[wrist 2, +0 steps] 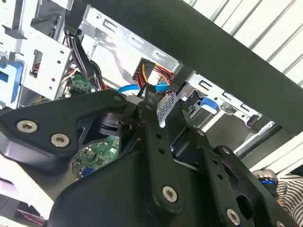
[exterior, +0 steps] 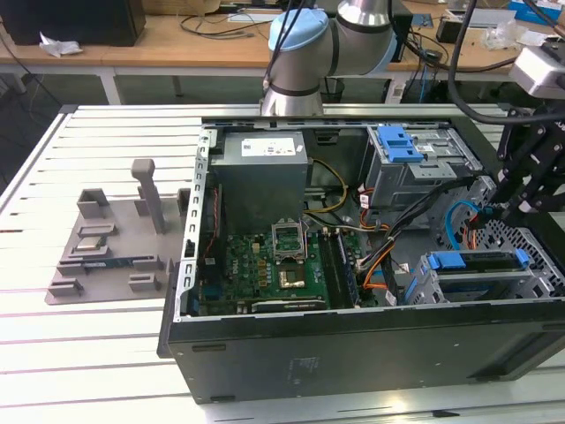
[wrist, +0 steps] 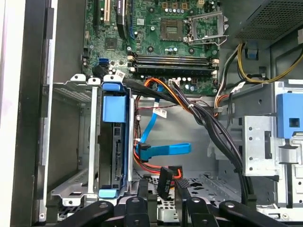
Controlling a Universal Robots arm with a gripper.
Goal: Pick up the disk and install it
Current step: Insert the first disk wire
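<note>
The open computer case (exterior: pixel 353 265) lies on its side on the slatted metal table (exterior: pixel 79 353), motherboard (exterior: pixel 274 265) exposed, the grey power supply (exterior: pixel 260 177) at its far side. At the exterior view's right the arm hangs over the case's near-right corner, the gripper (exterior: pixel 521 190) just above the drive cage (exterior: pixel 477 283). The disk (wrist: pixel 115 156), with its blue rails, already sits in that cage, on edge in the first wrist view, next to the empty bay. The fingers (wrist: pixel 165 182) stand open near a black cable connector (wrist: pixel 166 178) just beside the blue data cable (wrist: pixel 163 150). I judge the risk lies in the crowding: orange and black wires (wrist: pixel 208 118) run close by, and a skewed connector could snag them or bend at the disk's port.
</note>
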